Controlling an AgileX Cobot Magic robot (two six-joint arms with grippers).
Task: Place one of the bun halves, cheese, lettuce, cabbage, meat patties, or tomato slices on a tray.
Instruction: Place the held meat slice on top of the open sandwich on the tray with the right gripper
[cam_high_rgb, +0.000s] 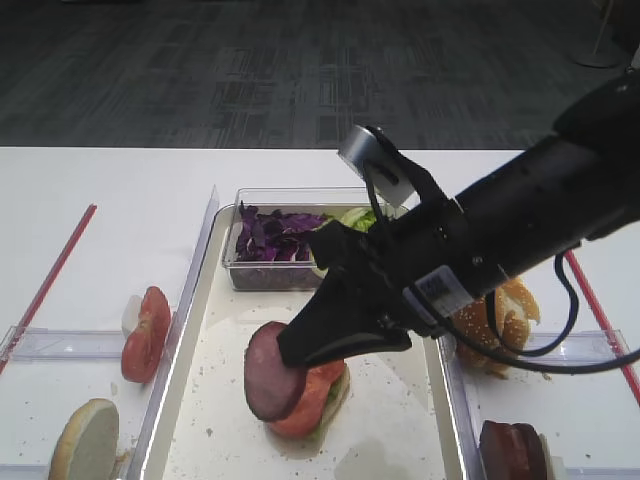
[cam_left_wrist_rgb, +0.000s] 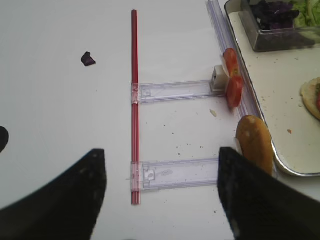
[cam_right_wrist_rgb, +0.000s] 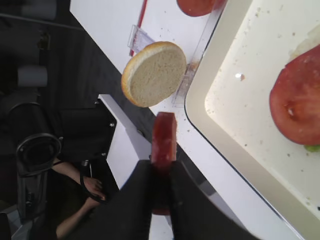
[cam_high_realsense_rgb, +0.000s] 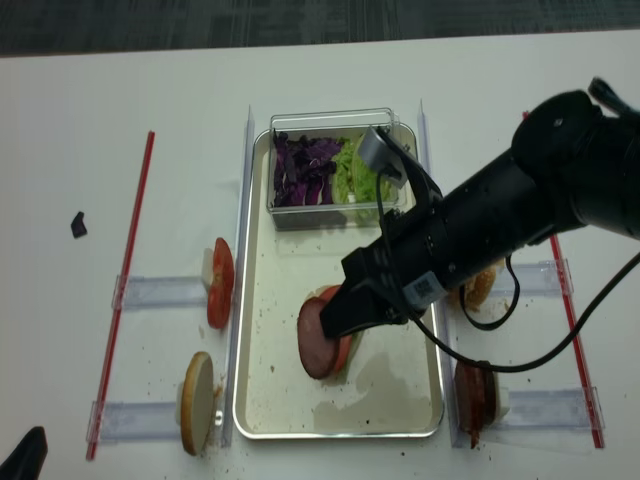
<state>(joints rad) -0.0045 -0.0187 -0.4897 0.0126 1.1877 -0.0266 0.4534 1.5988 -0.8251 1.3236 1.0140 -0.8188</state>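
The right claw (cam_high_rgb: 300, 350), clenched on a meat patty (cam_high_rgb: 272, 372) held tilted on edge, hangs just above the tomato slice (cam_high_rgb: 315, 395) stacked mid-tray (cam_high_rgb: 400, 440); release lies directly below. The left claw (cam_left_wrist_rgb: 160, 195) waits parted, off the tray's left side.

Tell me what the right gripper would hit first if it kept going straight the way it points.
Shut on a meat patty, the right gripper points down-left at the tray. The patty would probably land first by the bun half left of the tray; depth is uncertain.
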